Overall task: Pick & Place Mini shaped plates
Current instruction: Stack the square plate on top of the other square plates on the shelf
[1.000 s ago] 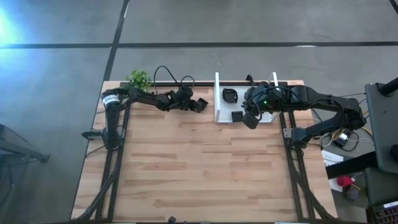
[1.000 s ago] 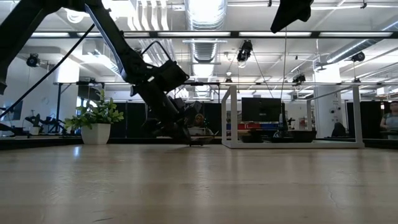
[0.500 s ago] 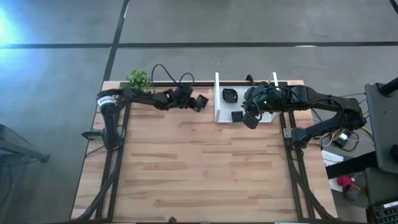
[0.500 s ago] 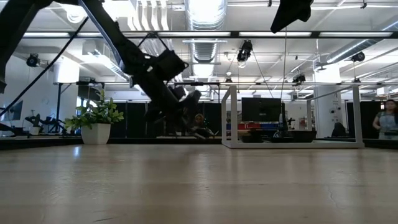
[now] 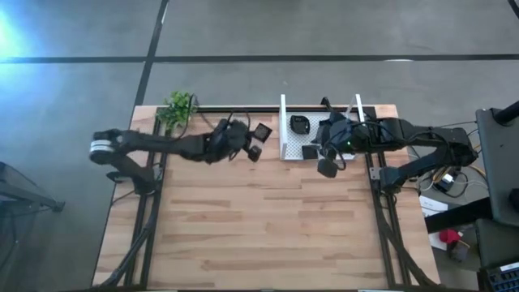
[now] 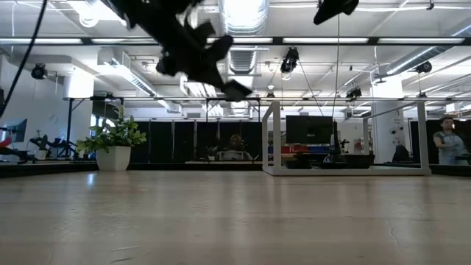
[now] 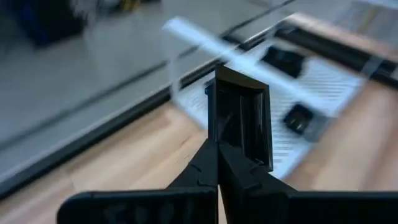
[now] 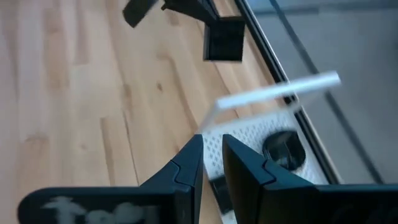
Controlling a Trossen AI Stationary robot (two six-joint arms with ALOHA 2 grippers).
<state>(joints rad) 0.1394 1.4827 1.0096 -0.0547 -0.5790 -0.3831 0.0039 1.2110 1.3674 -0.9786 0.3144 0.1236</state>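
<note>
- High view is showing the left tool (image 5: 256, 143) raised over the table (image 5: 259, 235), just beside the tray's (image 5: 283, 154) left wall, pinching a square plate (image 5: 262, 130).
- Left wrist view is giving the clearest look at that grip: the two fingers (image 7: 214, 168) are pressing together on the lower edge of the plate (image 7: 242, 118), which is standing upright on edge between them, its hollow face turned outward.
- From the left tool, the tray (image 7: 311, 99) is lying ahead and across its near white wall, but I judge the coming move to be a handover to the right tool in front of the tray; the left arm is the only one carrying anything.
- Three plates are already lying in the tray: a rounded one (image 5: 300, 124) toward the back and a squarer one (image 5: 309, 151) toward the front edge, well apart from each other, and a third at the back right, mostly hidden under the right arm in the high view.
- Right tool (image 5: 327, 166) is hanging at the tray's front right corner, its fingers (image 8: 186, 168) close together with only a narrow slit between them and nothing in it.
- Low view is showing the left tool (image 6: 221, 73) high above the table (image 6: 235, 221), with the tray (image 6: 346, 168) off to its right.
- No brand, label or writing is readable on any plate, on the tray or on the arms.
</note>
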